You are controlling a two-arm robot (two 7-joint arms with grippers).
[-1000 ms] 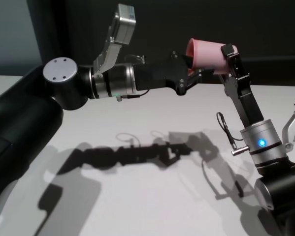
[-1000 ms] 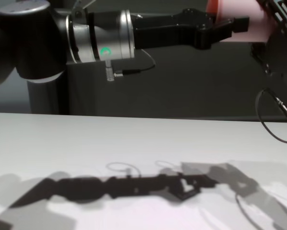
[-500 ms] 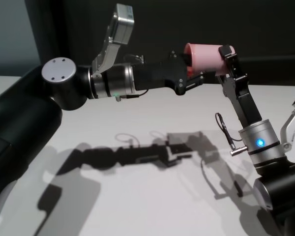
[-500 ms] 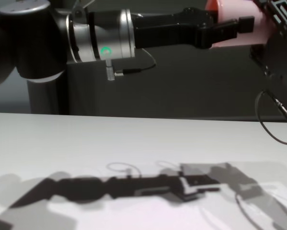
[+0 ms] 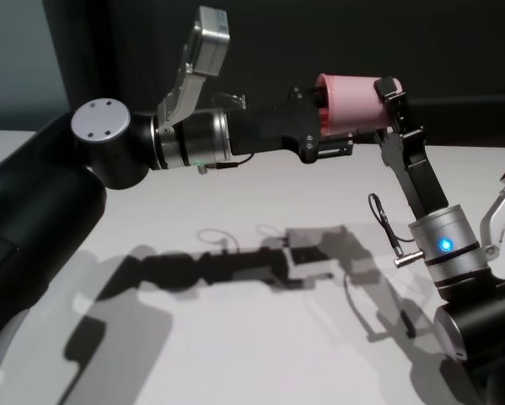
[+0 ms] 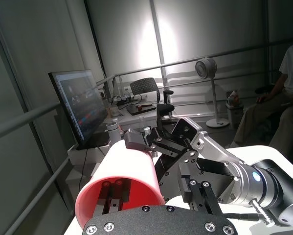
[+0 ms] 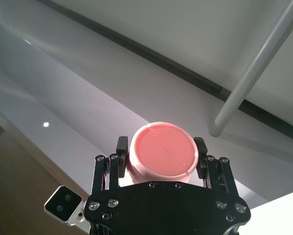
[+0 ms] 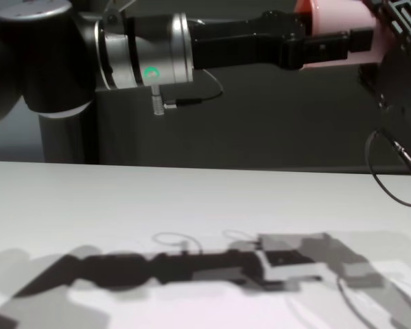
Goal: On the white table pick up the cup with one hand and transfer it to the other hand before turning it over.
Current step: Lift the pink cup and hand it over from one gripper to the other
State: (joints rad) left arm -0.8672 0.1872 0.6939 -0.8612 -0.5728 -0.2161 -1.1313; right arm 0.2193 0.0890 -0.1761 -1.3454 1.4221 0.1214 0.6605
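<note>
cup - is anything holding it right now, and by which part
The right gripper holds the cup in the air, its fingers clamping opposite sides of the wall near the flat base. The left gripper is at the rim end, jaws spread, not gripping.

The pink cup (image 5: 351, 105) lies on its side high above the white bench (image 5: 235, 337), rim toward the left end effector (image 5: 324, 135), flat base clamped between the right end effector's (image 7: 161, 152) fingers
</note>
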